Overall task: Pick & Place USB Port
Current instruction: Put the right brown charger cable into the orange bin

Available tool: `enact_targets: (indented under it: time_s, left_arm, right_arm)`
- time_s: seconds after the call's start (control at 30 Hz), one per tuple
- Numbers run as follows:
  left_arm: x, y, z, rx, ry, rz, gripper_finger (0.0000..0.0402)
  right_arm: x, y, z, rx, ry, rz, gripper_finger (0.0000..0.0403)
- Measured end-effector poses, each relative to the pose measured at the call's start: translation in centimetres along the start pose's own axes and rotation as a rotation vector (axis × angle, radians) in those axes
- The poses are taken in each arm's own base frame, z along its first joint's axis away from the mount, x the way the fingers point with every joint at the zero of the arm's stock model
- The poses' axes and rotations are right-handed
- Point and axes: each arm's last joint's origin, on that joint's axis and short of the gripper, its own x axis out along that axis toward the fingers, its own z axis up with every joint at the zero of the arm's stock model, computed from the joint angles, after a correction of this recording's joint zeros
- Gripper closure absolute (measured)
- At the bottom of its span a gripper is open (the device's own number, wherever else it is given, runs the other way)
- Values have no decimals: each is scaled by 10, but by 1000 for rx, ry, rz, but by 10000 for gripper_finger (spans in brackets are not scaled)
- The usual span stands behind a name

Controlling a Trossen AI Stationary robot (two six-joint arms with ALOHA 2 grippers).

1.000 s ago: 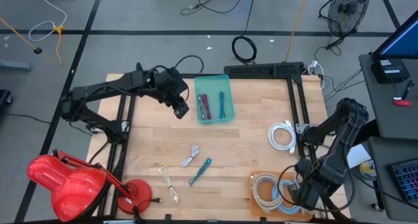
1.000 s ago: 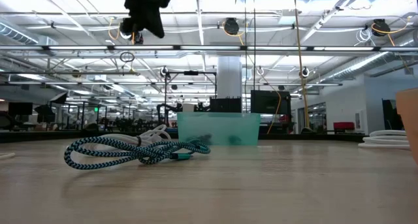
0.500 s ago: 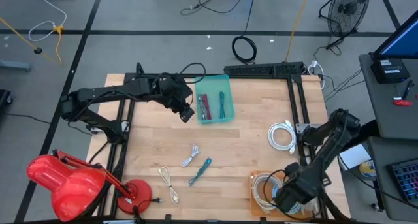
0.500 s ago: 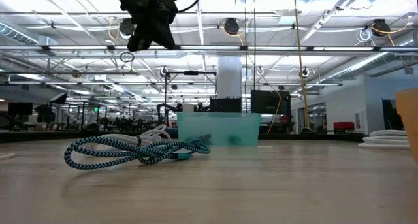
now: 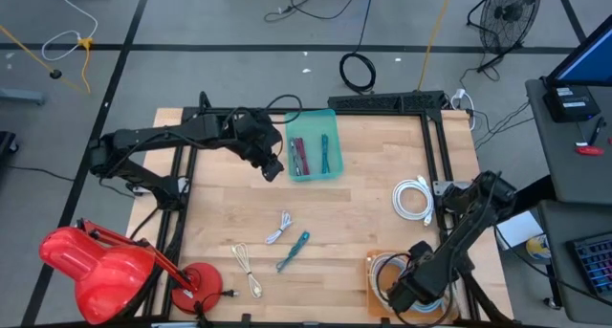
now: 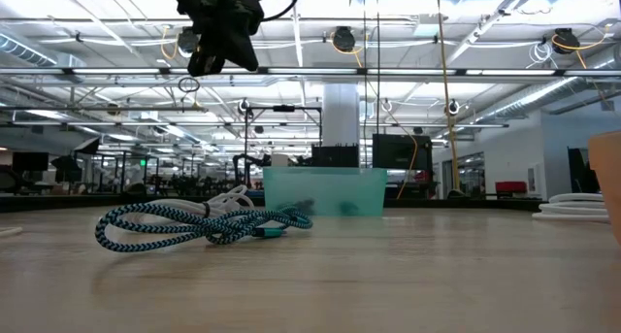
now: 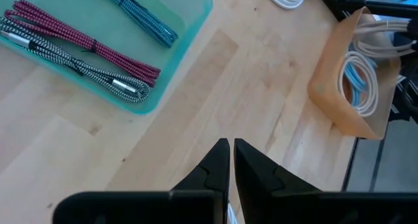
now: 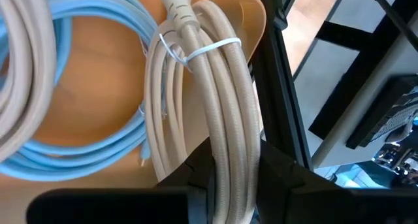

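My left gripper (image 5: pixel 272 166) (image 7: pixel 230 145) hangs shut and empty above the wood, beside the teal tray (image 5: pixel 334 173), which holds red, teal and black-white cables. Loose on the table lie a white cable (image 5: pixel 279 228), a teal braided cable (image 5: pixel 294 250) (image 6: pixel 194 224) and a pale cable (image 5: pixel 247 269). My right gripper (image 5: pixel 397 292) (image 8: pixel 235 178) is over the orange tray (image 5: pixel 371 261) at the near right, shut on a tied beige cable coil (image 8: pixel 215 106). A blue coil (image 8: pixel 72 152) lies in that tray. My right gripper has the beige coil's bundled strands (image 8: pixel 230 152) between its two fingers (image 8: pixel 196 175), several strands together, below the white tie. It comes slanting down from above. The coil's far part reaches into the orange tray beside the blue coil; whether it rests there I cannot tell.
A white cable coil (image 5: pixel 413 196) lies at the table's right edge. A red lamp (image 5: pixel 96 266) stands at the near left corner. Black frame rails (image 5: pixel 435 146) run along the sides. Bare wood lies in the middle of the table.
My right gripper has sunk and gone along the near edge toward the table's left, coming over the orange tray with the beige coil. My left gripper has dropped a little toward the teal tray and tipped, then kept still.
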Motion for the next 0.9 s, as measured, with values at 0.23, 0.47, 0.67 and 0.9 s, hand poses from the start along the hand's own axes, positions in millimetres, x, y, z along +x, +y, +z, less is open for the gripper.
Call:
enact_targets:
  time_s: [0.23,0.47,0.67,0.9]
  left_arm:
    - [0,0,1,2,-3,-1,378]
    - [0,0,1,5,-5,-2,378]
    - [0,0,1,7,-5,-2,378]
    - [0,0,1,10,-5,-1,378]
  right_arm:
    - [-1,3,4,52,-32,24,347]
    - [-4,12,11,34,-77,85,278]
    - [-8,23,12,5,-63,201,243]
    - [-10,31,10,-4,-41,291,252]
